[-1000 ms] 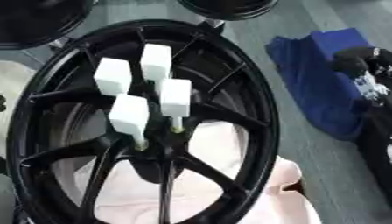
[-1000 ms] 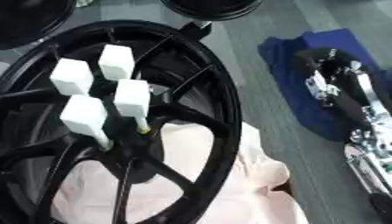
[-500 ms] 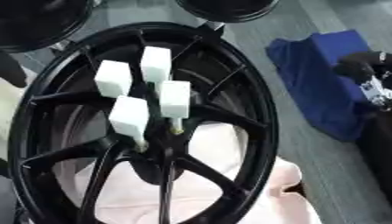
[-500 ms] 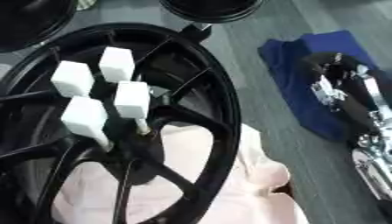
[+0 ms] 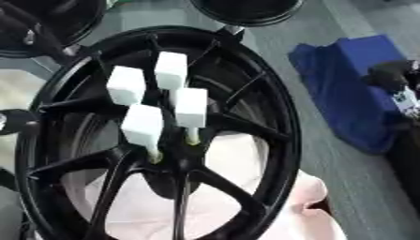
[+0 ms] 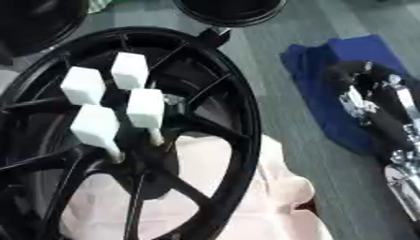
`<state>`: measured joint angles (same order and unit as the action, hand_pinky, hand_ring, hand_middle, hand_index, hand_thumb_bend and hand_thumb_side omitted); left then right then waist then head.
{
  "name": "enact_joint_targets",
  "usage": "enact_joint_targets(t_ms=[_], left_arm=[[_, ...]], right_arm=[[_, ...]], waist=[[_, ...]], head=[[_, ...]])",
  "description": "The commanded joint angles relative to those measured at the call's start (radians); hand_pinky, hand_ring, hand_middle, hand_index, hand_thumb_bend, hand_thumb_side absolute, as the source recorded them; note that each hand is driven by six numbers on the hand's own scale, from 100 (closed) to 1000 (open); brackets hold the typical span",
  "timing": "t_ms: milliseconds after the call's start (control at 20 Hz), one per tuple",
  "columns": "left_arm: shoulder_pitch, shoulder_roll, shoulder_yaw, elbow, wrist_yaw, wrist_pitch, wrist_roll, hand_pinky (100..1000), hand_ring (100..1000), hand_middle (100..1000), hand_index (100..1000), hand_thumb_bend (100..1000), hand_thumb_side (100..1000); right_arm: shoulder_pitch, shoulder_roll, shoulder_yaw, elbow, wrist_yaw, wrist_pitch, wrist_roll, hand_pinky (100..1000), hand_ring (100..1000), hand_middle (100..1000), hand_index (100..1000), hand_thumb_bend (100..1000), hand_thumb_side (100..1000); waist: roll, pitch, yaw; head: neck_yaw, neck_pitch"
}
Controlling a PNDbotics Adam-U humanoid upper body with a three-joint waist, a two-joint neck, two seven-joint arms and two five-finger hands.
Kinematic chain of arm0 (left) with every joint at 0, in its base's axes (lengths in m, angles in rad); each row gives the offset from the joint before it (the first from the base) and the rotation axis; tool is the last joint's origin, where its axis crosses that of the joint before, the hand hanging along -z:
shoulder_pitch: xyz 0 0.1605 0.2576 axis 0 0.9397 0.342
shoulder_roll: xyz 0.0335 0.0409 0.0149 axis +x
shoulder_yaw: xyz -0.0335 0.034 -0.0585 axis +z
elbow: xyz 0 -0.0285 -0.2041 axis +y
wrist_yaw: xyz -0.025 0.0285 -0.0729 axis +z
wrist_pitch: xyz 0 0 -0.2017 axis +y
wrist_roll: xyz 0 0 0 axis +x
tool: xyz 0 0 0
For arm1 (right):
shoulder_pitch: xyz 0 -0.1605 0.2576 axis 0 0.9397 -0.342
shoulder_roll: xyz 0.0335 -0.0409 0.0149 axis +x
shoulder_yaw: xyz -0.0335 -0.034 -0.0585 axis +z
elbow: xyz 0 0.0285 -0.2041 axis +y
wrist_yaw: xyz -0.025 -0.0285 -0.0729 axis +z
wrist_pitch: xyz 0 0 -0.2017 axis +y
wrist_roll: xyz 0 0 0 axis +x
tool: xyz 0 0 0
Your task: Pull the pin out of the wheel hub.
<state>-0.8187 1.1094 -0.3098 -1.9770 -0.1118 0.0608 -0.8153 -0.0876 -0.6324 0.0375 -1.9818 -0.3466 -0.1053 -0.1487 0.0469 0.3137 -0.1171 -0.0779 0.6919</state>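
A black spoked wheel hub [image 5: 283, 117] lies flat and fills the left and middle of both views. Several white pins with blocky heads stand upright near its centre, among them one at the front left [image 5: 143, 125] and one to its right [image 5: 190, 108]. Thin pale stems run down from them into the hub. My right hand [image 6: 367, 91] is black and silver. It hovers over a blue cloth [image 5: 341, 89] to the right of the wheel, well apart from the pins, with its arm running off the lower right. Nothing touches the pins.
A pale pink cloth [image 5: 238, 164] lies under the wheel and spills out at the lower right. Other black wheels sit at the top left [image 5: 49, 23] and top centre [image 5: 246, 9]. Grey floor shows between the wheel and the blue cloth.
The right hand has stayed where it was over the blue cloth. The pins and the wheel stand as before.
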Motion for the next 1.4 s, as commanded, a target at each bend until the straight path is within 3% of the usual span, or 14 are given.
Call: enact_joint_targets(t_ms=[50,250,750,1000,1400], left_arm=[[-0.037,-0.012,-0.022,0.025,-0.014,0.065,0.005,885,806,746,856,444,603],[-0.074,-0.051,-0.051,0.056,-0.027,0.12,0.033,877,788,726,847,413,618],[-0.163,-0.146,-0.103,0.156,-0.051,0.16,0.018,883,800,752,857,400,612],[-0.164,-0.161,-0.112,0.193,-0.054,0.162,-0.034,911,845,814,885,428,579],[-0.171,-0.165,-0.104,0.215,0.014,0.182,-0.091,920,850,818,909,450,522]], right_arm=[[-0.008,-0.031,-0.005,-0.018,-0.002,0.0,0.004,805,689,640,608,357,459],[-0.012,-0.028,-0.002,-0.018,-0.004,0.003,0.007,805,688,639,608,357,461],[-0.028,-0.022,0.003,-0.018,-0.01,0.009,0.015,804,687,639,607,354,464],[-0.03,-0.016,0.004,-0.018,-0.01,0.015,0.014,803,687,638,606,342,462],[-0.035,-0.008,0.009,-0.018,-0.01,0.024,0.015,803,686,637,605,352,468]], waist=[[-0.002,-0.028,-0.004],[0.0,-0.025,-0.013],[0.007,-0.014,-0.037],[0.012,-0.005,-0.043],[0.013,0.007,-0.042]], head=[[0.005,-0.012],[0.008,-0.015],[0.029,-0.023],[0.034,-0.026],[0.041,-0.025]])
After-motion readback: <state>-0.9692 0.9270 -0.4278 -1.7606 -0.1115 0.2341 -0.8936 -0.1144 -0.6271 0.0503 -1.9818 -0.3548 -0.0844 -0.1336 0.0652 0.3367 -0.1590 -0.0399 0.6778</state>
